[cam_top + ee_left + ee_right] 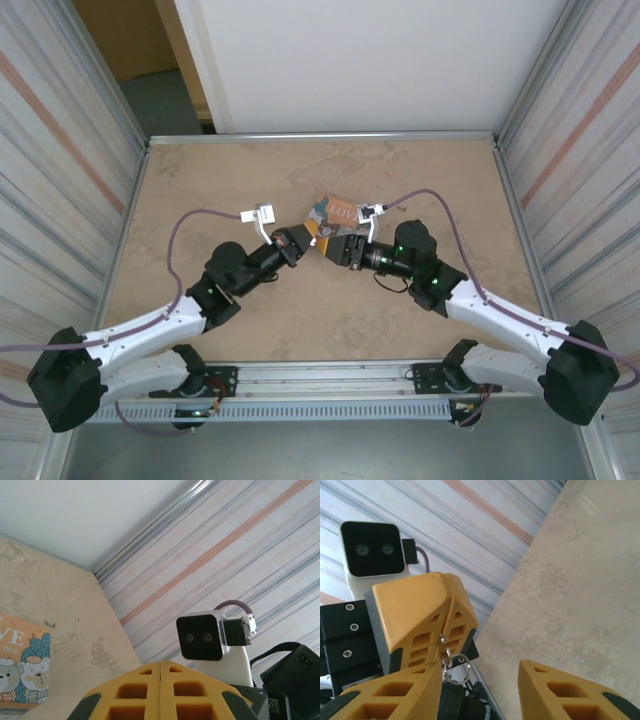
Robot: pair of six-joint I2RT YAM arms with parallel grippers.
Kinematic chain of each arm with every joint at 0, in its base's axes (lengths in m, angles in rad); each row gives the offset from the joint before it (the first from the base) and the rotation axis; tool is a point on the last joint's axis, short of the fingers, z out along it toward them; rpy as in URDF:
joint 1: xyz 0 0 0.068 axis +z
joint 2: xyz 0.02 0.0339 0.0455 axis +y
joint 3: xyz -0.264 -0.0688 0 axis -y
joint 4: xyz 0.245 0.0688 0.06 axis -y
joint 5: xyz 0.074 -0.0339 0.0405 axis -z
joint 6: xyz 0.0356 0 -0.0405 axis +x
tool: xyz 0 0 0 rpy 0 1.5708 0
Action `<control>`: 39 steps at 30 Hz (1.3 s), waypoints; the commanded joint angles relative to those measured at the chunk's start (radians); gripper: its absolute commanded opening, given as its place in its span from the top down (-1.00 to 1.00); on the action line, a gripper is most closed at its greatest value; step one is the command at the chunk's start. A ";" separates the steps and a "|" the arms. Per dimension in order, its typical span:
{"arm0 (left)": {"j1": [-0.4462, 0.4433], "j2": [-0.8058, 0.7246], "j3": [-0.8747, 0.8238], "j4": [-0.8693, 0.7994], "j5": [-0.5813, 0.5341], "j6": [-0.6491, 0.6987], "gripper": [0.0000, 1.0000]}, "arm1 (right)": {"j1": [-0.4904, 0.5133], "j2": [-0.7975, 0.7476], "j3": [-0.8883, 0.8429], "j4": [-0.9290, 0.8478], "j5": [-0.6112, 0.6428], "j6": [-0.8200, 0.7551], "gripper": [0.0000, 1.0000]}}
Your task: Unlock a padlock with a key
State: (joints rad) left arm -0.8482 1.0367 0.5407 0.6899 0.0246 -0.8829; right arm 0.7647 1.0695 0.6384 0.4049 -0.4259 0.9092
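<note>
A bump here could spoil the hold

The left yellow two-finger claw [447, 620] is squeezed tight together, and small silver wire rings [455, 669] hang out of the crack between its fingers (the tiny key is likely tucked in there, but it is hidden). The right yellow claw [480, 680] is spread apart with nothing inside, and one of its fingers [395, 695] is right up against the rings. If it knocks them, the key may twist or drop onto the tan stone-look table [580, 580]. Where the little blue padlock sits I cannot tell.
</note>
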 commanded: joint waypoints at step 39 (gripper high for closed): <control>0.005 -0.003 -0.015 0.046 -0.018 -0.016 1.00 | 0.030 0.065 0.081 0.054 -0.029 0.006 0.42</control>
State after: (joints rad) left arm -0.8455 1.0370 0.5297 0.6941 0.0139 -0.8936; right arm 0.7860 1.1278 0.6792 0.4263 -0.4400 0.9092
